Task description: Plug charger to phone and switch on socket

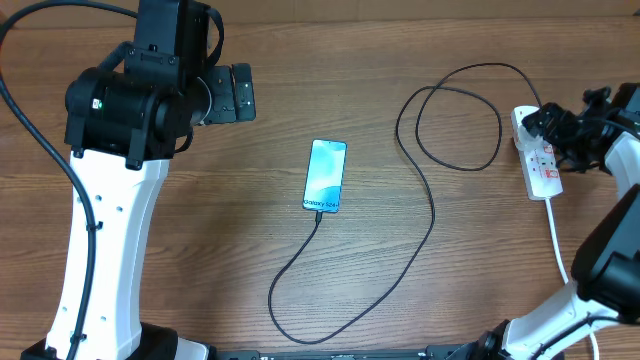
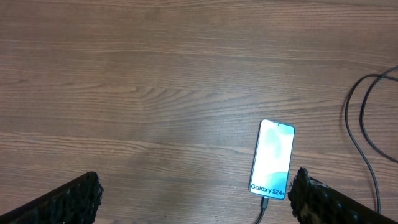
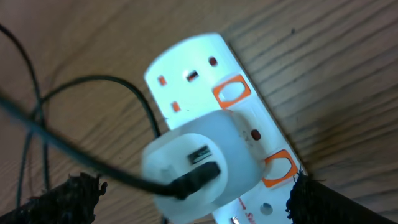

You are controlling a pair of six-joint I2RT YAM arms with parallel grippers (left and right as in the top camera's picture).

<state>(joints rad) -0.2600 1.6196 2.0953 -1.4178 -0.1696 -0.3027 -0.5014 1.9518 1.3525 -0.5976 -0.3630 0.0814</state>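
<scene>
The phone (image 1: 325, 176) lies flat mid-table with its light-blue screen lit, also visible in the left wrist view (image 2: 272, 158). The charger (image 1: 430, 215), a thin black cable, has its tip in the phone's near end (image 2: 265, 202). It loops right to a white adapter (image 3: 199, 165) seated in the socket (image 1: 545, 165), a white power strip (image 3: 205, 68) with orange-rimmed switches (image 3: 231, 92). My right gripper (image 1: 540, 125) hovers open over that adapter (image 3: 193, 199), one finger on each side. My left gripper (image 1: 243, 93) hangs open, left of and beyond the phone (image 2: 196, 199), holding nothing.
The socket's thick white cord (image 1: 556, 240) runs toward the table's near edge on the right. A wide loop of the charger cable (image 1: 460, 115) lies between the phone and the strip. Bare wood (image 2: 155, 81) lies under the left gripper.
</scene>
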